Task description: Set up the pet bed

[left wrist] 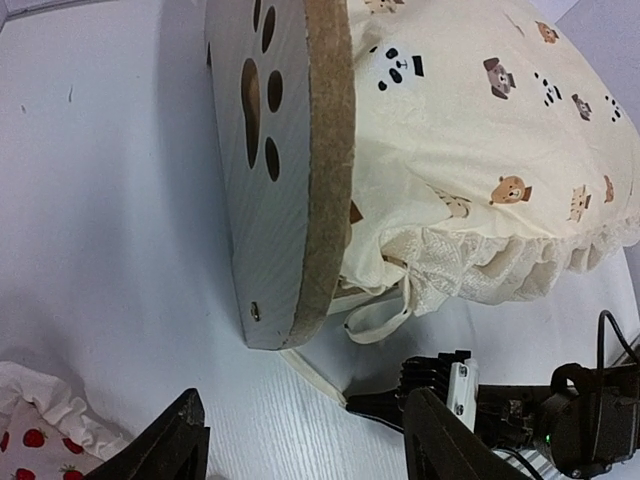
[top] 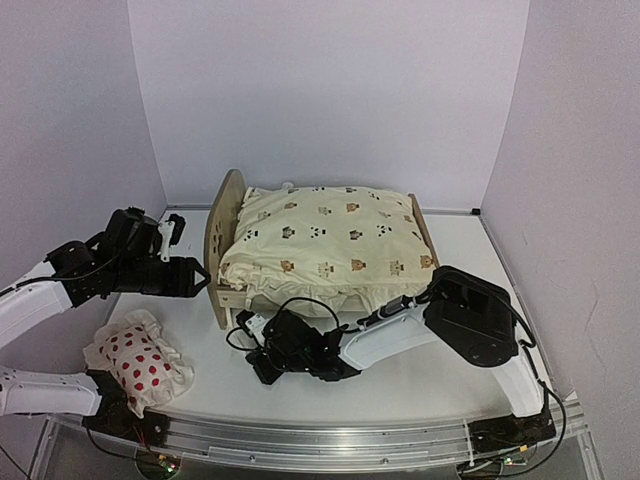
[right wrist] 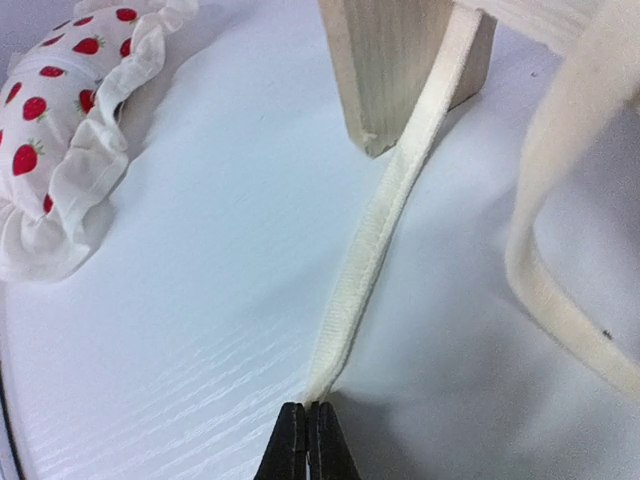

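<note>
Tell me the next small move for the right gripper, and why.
Probably a slight pull of the cream fabric tie back along the white table, away from the light-wood pet bed frame. The right gripper looks shut on the tie's tip, and the tie runs nearly straight past the frame's leg, coming from the cream animal-print cushion. Tension should ready it for fastening.

The pet bed (top: 230, 298) is covered by a cream animal-print cushion (top: 330, 240); the left gripper (top: 203, 278) is held open just beside the headboard (top: 222, 225); a red-spotted pillow (top: 140, 360) is seen near the left arm's base, apart from the bed.
</note>
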`<state>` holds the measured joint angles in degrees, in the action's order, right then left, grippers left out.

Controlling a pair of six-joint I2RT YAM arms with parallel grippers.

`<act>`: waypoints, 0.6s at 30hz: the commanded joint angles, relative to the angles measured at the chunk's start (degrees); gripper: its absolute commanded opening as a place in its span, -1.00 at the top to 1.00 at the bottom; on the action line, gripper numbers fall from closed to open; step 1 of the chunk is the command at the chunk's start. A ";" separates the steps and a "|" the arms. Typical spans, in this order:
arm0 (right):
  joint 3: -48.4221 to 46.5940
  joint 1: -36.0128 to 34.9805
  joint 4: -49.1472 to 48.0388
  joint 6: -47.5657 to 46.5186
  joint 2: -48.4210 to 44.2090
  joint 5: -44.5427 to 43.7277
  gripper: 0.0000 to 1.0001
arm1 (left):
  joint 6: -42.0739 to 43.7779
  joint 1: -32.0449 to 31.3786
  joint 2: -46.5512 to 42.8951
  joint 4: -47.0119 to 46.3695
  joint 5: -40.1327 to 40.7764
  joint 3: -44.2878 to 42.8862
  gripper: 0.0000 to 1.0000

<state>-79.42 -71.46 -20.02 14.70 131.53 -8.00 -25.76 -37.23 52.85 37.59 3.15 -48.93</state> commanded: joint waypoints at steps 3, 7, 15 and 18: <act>5.10 -0.61 4.03 3.05 -5.67 9.94 1.00 | -5.48 -0.21 1.81 -0.56 -6.17 0.84 -0.28; 8.00 -0.61 4.28 3.80 -7.72 13.72 1.00 | -6.88 -0.30 2.98 -2.21 -7.99 3.12 -0.24; 11.28 -0.61 5.87 4.81 -9.66 20.55 1.00 | -8.22 -0.30 4.76 -6.50 -9.19 5.87 -0.16; 12.23 -0.62 6.09 5.07 -10.25 24.09 1.00 | -8.16 -0.29 6.27 -7.83 -9.50 6.43 -0.11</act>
<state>-69.04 -71.66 -17.87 18.78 123.91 9.41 -33.10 -37.26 57.69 34.02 -5.07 -43.13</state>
